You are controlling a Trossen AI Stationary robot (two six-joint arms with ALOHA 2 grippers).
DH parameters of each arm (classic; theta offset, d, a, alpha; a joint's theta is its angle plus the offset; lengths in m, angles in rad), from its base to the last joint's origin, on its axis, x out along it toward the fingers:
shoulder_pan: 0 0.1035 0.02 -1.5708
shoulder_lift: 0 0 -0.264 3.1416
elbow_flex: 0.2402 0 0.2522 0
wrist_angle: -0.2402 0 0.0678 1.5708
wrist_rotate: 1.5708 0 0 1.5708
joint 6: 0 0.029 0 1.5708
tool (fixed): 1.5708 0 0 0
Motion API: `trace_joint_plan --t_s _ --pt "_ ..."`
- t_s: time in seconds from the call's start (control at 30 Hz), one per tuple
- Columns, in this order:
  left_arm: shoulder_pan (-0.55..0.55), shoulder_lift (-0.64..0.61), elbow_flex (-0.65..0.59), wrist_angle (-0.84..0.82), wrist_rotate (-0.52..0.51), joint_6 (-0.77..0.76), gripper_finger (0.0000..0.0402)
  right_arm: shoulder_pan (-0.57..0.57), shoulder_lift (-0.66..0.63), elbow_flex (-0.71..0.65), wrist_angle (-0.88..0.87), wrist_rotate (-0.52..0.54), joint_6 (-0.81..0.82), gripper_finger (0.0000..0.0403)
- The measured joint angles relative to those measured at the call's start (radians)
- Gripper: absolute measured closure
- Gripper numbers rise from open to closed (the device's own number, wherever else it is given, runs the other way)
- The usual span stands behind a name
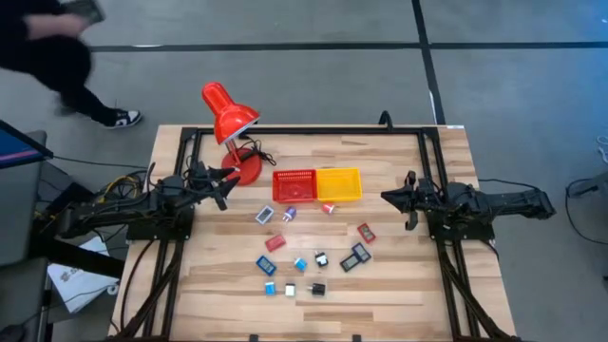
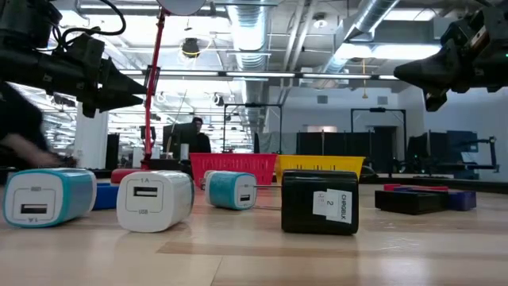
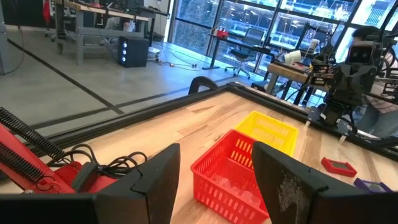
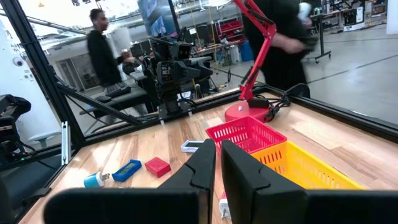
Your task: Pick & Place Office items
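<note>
in the high view the office items [image 1: 302, 258] lie scattered over the tabletop [image 1: 399, 285] at about 6 o'clock from the red basket [image 1: 294, 184] and yellow basket [image 1: 339, 183]; one small piece sits just beside the yellow basket's near edge, and none can be seen inside either basket. the left gripper [image 1: 228, 177] hovers at 9 o'clock of the baskets, close to the red desk lamp [image 1: 231, 123] and its cable; the right gripper [image 1: 388, 197] waits at 3 o'clock. in the low view both grippers hang well above the chargers [image 2: 155, 200] and hold nothing. the left wrist view shows the left gripper's fingers [image 3: 158, 174] spread, empty, aimed over the red basket. the right wrist view shows its fingers [image 4: 202, 163] pressed together, empty. the likely risk: the left arm, reaching toward the pieces, could snag the lamp cable or nudge the light baskets out of place.
</note>
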Motion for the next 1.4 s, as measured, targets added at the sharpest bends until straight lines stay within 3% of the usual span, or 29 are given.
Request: trace_joint_plan --t_s 0.9,1.23,1.4 --pt "0.0 0.0 0.0 0.0 0.0 0.0 0.0206 0.0 0.0 0.0 0.003 0.006 -0.003 0.0381" --pt "0.0 0.0 0.0 0.0 0.0 0.0 0.0206 -0.016 0.0 0.001 0.216 0.045 0.103 0.0381" --pt "0.0 0.0 0.0 0.0 0.0 0.0 0.0206 -0.019 0.0 0.019 0.221 0.055 0.152 0.0381"
